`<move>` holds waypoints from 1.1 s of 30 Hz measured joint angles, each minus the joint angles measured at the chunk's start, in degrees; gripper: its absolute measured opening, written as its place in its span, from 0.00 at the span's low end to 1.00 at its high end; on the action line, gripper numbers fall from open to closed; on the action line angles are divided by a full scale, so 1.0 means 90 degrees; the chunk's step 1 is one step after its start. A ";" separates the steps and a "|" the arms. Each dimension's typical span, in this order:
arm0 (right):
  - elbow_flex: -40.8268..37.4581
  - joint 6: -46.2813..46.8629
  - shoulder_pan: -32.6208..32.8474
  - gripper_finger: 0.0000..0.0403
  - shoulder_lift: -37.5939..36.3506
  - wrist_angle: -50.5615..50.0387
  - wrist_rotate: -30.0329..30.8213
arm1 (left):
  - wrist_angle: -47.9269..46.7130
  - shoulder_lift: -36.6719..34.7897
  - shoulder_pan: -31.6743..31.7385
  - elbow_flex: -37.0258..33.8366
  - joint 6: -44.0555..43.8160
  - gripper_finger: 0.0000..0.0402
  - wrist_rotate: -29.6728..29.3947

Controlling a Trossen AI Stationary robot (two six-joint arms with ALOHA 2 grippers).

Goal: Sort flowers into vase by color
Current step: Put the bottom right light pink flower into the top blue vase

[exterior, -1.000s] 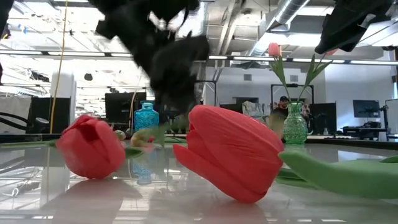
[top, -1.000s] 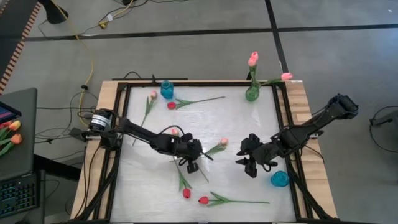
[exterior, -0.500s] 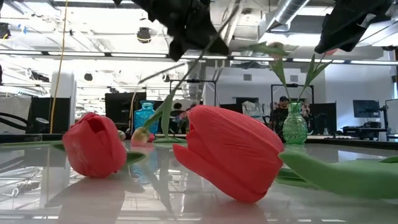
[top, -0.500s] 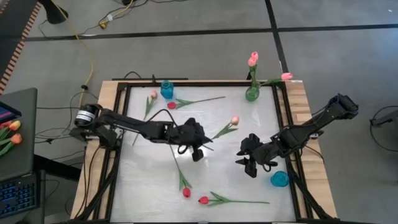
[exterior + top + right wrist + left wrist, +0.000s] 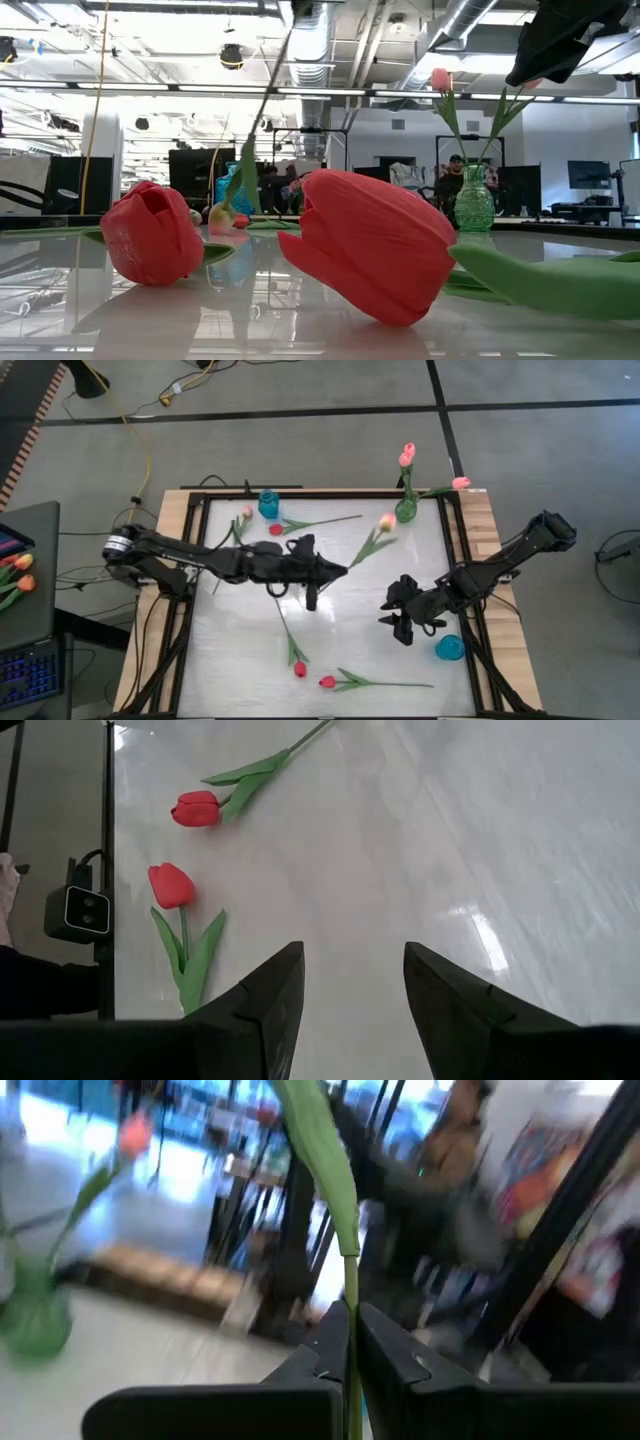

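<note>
My left gripper (image 5: 337, 569) (image 5: 352, 1342) hangs over the table's middle, shut on a pink tulip (image 5: 387, 521) whose head points at the green vase (image 5: 405, 510) (image 5: 33, 1318) by the far edge. That vase holds three pink tulips (image 5: 406, 456). Another pink tulip (image 5: 246, 512) and a red one (image 5: 276, 529) lie flat near the far blue vase (image 5: 268, 503). Two red tulips (image 5: 299, 669) (image 5: 172, 885) (image 5: 150, 245) lie by the near edge. My right gripper (image 5: 398, 625) (image 5: 350, 955) is open, low over the table's right half, touching nothing. My left gripper pinches the pink tulip's green stem (image 5: 351, 1315) between its two fingers, just below the leaves. The stem runs on past the fingertips, slanting up toward the far right. The tulip is lifted clear of the table.
A second blue vase (image 5: 449, 648) stands near my right gripper at the table's near right. A black frame (image 5: 300, 493) edges the white table top. A thin stem with a leaf (image 5: 247, 165) shows in the low view. People stand in the room beyond.
My left gripper has risen out of the low view and moved toward the far edge and the green vase, staying shut on the stem. The pink tulip has been lifted clear of the table, and its head has swung from mid-table up close to the green vase.
</note>
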 joint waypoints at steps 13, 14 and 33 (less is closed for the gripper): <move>0.0000 0.0000 0.0000 0.49 0.0000 0.0000 0.0010 | 0.1859 -0.0654 0.0024 0.0002 0.0179 0.00 0.0303; 0.0000 0.0000 0.0000 0.49 -0.0001 -0.0001 0.0013 | 0.1855 -0.0723 0.0048 0.0002 0.0262 0.00 0.0277; -0.0002 -0.0009 -0.0007 0.49 0.0000 0.0177 0.0247 | 0.1056 -0.1194 0.1241 -0.0198 0.0381 0.00 0.0333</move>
